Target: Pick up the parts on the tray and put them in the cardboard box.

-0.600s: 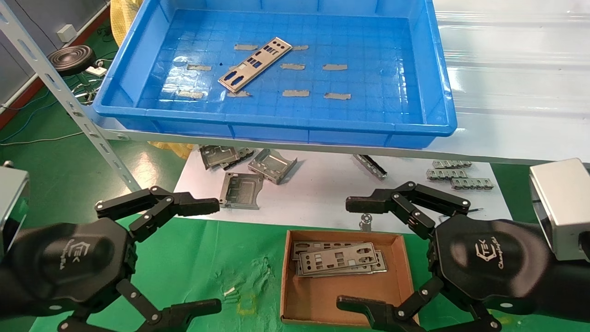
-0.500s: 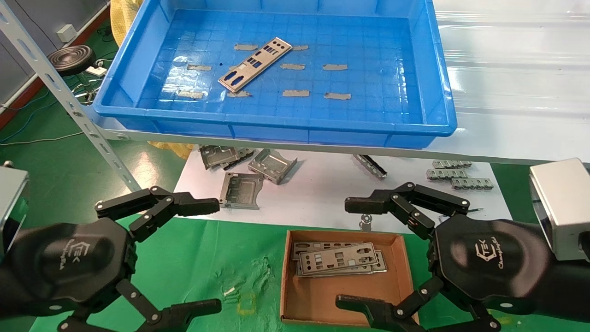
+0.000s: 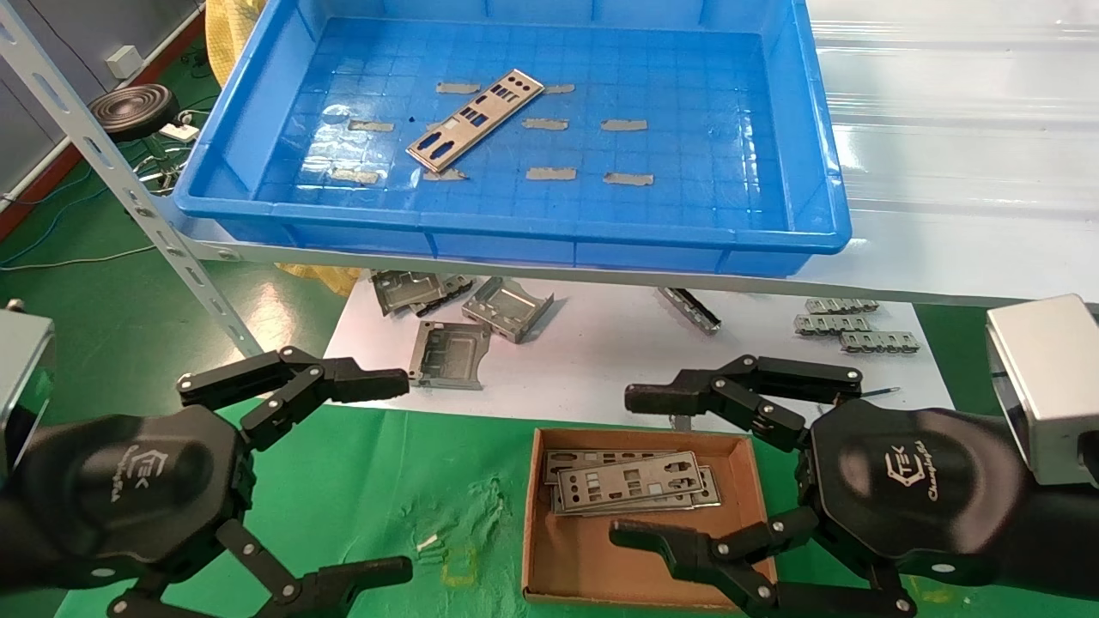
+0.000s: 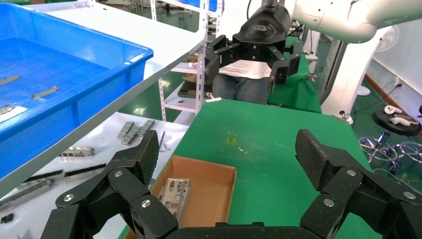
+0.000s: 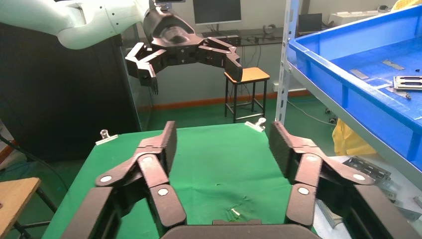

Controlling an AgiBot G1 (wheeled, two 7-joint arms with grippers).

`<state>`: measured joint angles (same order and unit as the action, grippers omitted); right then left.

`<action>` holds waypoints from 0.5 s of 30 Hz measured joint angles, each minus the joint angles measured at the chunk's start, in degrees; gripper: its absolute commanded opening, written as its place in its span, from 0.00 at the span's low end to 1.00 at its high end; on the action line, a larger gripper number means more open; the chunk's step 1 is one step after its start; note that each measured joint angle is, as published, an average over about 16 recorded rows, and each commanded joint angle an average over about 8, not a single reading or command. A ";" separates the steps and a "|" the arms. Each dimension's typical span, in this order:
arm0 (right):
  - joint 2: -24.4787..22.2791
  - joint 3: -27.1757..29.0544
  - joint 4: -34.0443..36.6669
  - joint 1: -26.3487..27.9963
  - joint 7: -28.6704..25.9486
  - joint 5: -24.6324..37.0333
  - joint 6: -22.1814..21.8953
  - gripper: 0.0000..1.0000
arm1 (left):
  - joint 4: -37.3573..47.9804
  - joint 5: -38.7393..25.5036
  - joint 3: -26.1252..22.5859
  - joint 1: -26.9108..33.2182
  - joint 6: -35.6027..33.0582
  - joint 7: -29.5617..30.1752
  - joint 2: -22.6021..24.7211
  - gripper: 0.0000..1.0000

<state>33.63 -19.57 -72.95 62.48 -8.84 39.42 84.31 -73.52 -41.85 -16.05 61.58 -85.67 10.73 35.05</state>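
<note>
Head view: the right gripper (image 3: 631,468) reaches in from the near right and hangs over the box (image 3: 562,562), fingers pointing left, jaws partly spread with nothing between them. A stack of plates (image 3: 631,485) lies in the far half of the box. The left gripper (image 3: 391,472) hangs at the near left over the green cloth (image 3: 386,489), jaws wide apart and empty, fingers pointing right. One plate (image 3: 475,120) lies slantwise on the floor of the tray (image 3: 515,227), on the shelf at the far side (left of the tray's middle, among grey tape strips).

Left wrist view: both left fingers (image 4: 144,159) stand wide apart above the cloth; the box with its stack shows beyond them, and the right gripper faces them farther off.

Right wrist view: the right pads (image 5: 169,142) face each other with a clear gap, holding nothing.
</note>
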 measured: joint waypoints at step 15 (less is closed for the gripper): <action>0.00 0.00 0.00 0.00 0.00 0.00 0.00 0.00 | 0.00 0.00 0.00 0.00 0.00 0.00 0.00 1.00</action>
<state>33.64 -19.57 -72.95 62.48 -8.84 39.42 84.31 -73.52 -41.85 -16.05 61.57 -85.67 10.73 35.05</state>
